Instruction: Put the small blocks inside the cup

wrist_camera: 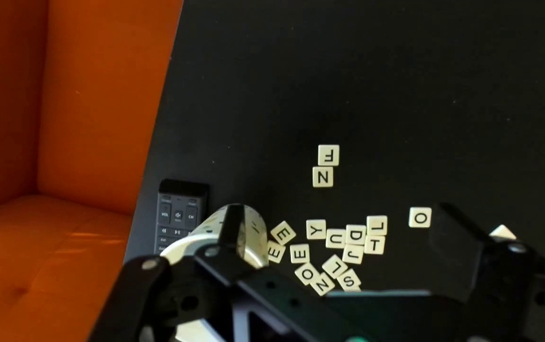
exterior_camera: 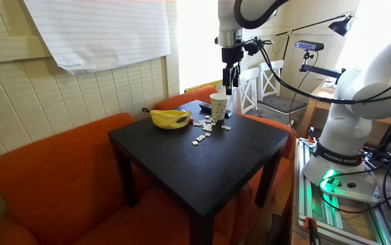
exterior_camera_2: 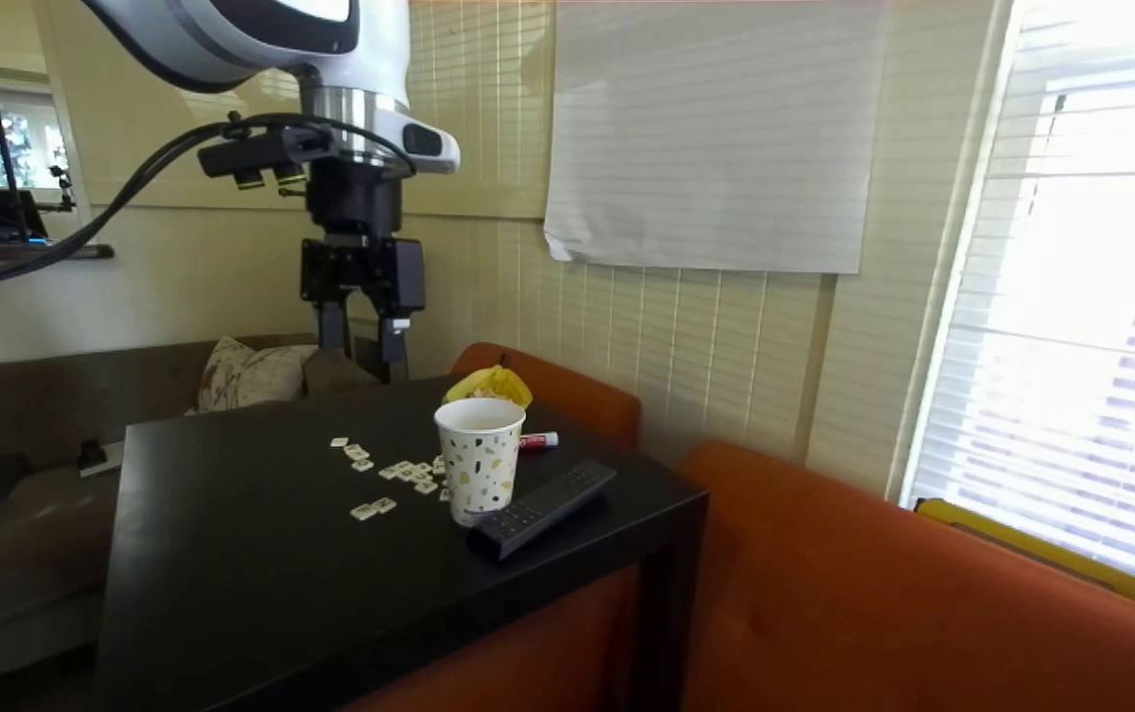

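Your gripper [exterior_camera_2: 363,351] hangs well above the table [exterior_camera_2: 231,574], its fingers [exterior_camera_2: 333,326] pointing down and spread wide, with nothing seen held between them. The letter tiles [wrist_camera: 335,238] lie flat below the fingertips; in the wrist view much of the main cluster shows within the gap. The cup [exterior_camera_2: 480,463] stands upright below the fingertips, at one side of the cluster, and the cup-side finger [wrist_camera: 231,228] covers part of it in the wrist view. The bottom of the cup is out of sight, so you cannot confirm its contents.

The coming move turns on the closing line of the fingers against the tile edges. One tile is square and has no long axis; a row has. The F tile [wrist_camera: 328,155] and N tile [wrist_camera: 323,176] lie edge to edge in a row running across the closing line, so free sides face each finger. In the wrist view this pair shows away from the gripper, outside the cluster. The O tile [wrist_camera: 420,217] shows just inside the opposite finger [wrist_camera: 462,225], which may hide neighbours.

Judged from this layout, bring the gap over the pair, descend straight, and close on its free sides. Caution: keep the cup-side finger clear of the cup; contact could tip it.
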You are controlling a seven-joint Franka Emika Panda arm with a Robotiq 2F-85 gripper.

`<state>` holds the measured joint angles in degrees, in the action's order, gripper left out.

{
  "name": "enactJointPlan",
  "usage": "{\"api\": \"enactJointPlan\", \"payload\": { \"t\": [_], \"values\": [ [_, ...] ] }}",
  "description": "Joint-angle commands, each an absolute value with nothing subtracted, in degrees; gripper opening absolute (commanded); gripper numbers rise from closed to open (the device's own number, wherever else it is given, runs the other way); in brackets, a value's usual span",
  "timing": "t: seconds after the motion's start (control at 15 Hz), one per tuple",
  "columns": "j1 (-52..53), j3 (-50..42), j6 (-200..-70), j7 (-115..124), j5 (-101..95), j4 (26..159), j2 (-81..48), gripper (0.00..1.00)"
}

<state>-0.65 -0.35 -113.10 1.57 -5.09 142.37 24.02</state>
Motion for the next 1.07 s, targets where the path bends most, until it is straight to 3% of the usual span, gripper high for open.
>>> {"api": "enactJointPlan", "payload": {
  "t": [0.0, 0.4, 1.0],
  "values": [
    [-0.3, -0.9, -119.0, 0.6, -3.2, 146.4, 22.4, 1.0],
    [0.7, -2.4, -135.9, -2.0, 3.5, 153.2, 16.7, 1.0],
    [-0.8, -1.6, -134.8, 1.0, 2.6, 154.0, 13.3, 1.0]
  ]
}}
